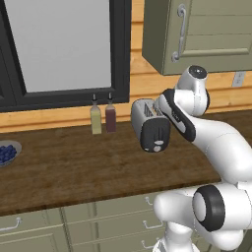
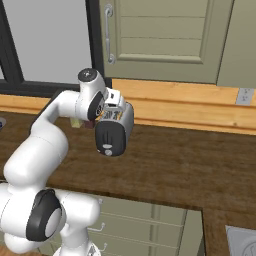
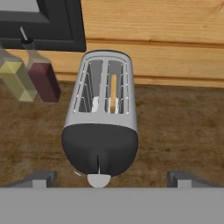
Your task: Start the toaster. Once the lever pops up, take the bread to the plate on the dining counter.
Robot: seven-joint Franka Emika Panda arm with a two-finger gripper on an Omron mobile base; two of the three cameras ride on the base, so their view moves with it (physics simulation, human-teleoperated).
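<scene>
The arm reaches forward over the counter [image 1: 74, 162], its end effector [image 3: 111, 177] pointing down with fingertips [image 3: 43, 177] spread wide apart, holding nothing. Two bottles [image 1: 103, 118] stand left of the toaster [image 3: 103, 127]. The toaster lies directly below, its lever [image 3: 99, 179] between the fingertips; bread [image 3: 113, 94] sits in one slot.

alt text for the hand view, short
Looking down on the silver toaster, bread standing in its right slot, the pale lever at the black end panel's bottom. Two bottles stand upper left on the wooden counter.
</scene>
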